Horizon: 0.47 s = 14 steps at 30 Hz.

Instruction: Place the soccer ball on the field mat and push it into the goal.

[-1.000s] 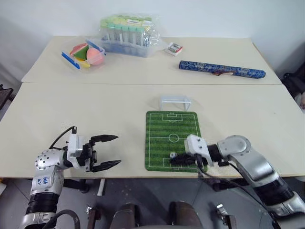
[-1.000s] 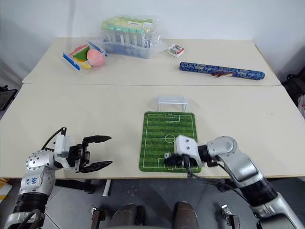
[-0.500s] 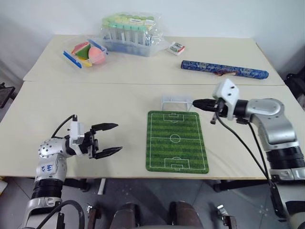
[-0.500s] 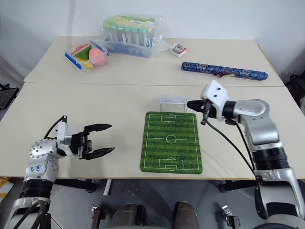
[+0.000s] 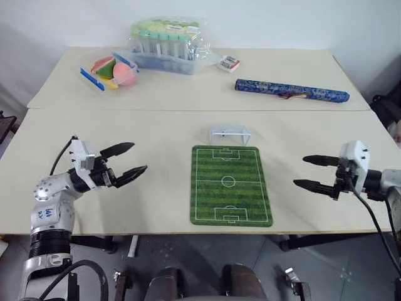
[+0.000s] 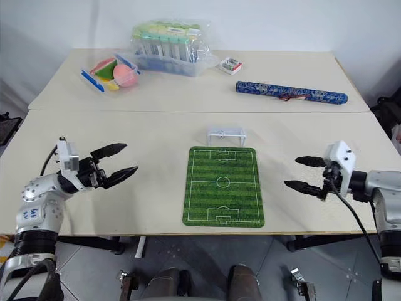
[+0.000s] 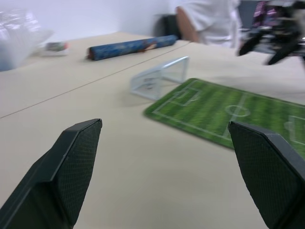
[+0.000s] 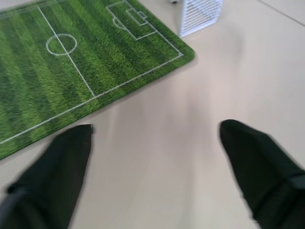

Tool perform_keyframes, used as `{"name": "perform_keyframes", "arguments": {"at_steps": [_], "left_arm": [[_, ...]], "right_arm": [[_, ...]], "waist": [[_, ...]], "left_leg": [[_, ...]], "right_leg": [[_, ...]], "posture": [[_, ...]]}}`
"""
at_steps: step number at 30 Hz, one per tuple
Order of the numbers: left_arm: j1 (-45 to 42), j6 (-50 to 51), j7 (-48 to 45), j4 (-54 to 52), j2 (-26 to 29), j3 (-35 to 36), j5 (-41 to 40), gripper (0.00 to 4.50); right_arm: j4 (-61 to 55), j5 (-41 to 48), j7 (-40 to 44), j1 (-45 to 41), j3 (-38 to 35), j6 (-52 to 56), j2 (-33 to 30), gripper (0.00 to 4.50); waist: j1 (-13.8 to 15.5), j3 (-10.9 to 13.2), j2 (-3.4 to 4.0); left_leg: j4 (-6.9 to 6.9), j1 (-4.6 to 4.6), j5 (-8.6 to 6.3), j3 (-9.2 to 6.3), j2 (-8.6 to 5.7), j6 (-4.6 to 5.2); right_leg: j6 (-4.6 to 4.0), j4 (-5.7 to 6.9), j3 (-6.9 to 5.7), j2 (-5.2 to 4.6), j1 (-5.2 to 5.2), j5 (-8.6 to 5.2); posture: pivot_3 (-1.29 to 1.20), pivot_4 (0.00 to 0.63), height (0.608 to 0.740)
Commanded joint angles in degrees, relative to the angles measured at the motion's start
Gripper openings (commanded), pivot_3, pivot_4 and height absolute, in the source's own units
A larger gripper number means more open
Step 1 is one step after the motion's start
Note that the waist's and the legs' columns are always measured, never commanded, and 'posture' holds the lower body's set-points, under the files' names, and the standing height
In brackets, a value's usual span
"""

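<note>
field mat [image 5: 230,188]: lies flat on the near part of the table [image 5: 156,132], long side running away from the robot, its green surface bare.
goal [image 5: 230,133]: stands upright just past the mat's far short edge, centred on it, apart from the edge by a thin strip of table.
soccer ball [image 8: 173,1]: a small rounded thing cut by the edge of the right wrist view, inside the goal; I cannot tell for sure that it is the ball.
left gripper [image 5: 139,157]: hangs over bare table well to the left of the mat, pointing towards it, its fingers spread wide with nothing between them.
right gripper [image 5: 300,171]: hangs to the right of the mat, near its right long edge, pointing towards it, pincer spread wide and empty.
clear tube box [image 5: 169,44]: far beyond the mat, to the left.
pink ball [image 5: 127,75]: far beyond the mat, left of the tube box.
blue patterned roll [image 5: 291,91]: lies beyond the mat, to the right.
person in a white shirt [image 7: 209,21]: beyond the table's edge, on the mat's right side.
</note>
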Motion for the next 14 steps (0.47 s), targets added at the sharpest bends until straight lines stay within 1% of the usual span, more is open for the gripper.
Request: {"name": "perform_keyframes", "arguments": {"at_steps": [1, 5, 9, 14], "left_arm": [[2.24, 3.19, 0.95, -4.23, 2.23, 3.25, -2.89, 4.50], [6.23, 7.76, 1.67, -8.80, 4.07, 5.76, -5.45, 4.50], [10.39, 9.23, 1.85, -11.14, 5.98, 9.01, -6.50, 4.50], [13.18, 9.57, 1.15, -13.44, 6.64, 10.54, -7.19, 4.50]], "right_arm": [[1.42, 2.06, 3.34, 0.94, -3.84, -2.07, -2.90, 4.48], [3.12, 3.05, 5.23, 1.97, -5.79, -2.68, -4.25, 4.48], [3.22, 2.73, 5.44, 3.79, -6.57, -2.58, -5.11, 4.48], [-0.93, 3.37, 1.44, 6.81, -7.38, -0.78, -3.69, 4.48]], "waist": [[0.05, 0.00, 0.00], [0.09, 0.00, 0.00], [0.10, 0.00, 0.00], [0.27, 0.00, 0.00]], "left_leg": [[0.01, 0.01, 0.00, -0.01, 0.02, 0.00], [-0.04, 0.01, 0.00, -0.02, 0.03, 0.00], [-0.01, 0.02, 0.00, -0.02, 0.21, 0.00], [0.01, 0.02, -0.01, -0.01, 0.24, 0.01]], "right_leg": [[0.00, 0.01, -0.01, 0.01, 0.01, 0.00], [0.00, -0.01, 0.00, 0.00, 0.01, 0.00], [0.00, -0.01, 0.02, -0.01, 0.03, 0.00], [0.00, -0.02, 0.04, -0.03, 0.05, 0.00]], "posture": [[0.00, 0.150, 0.740], [0.00, 0.150, 0.740], [0.00, 0.150, 0.740], [0.00, 0.150, 0.740]]}}
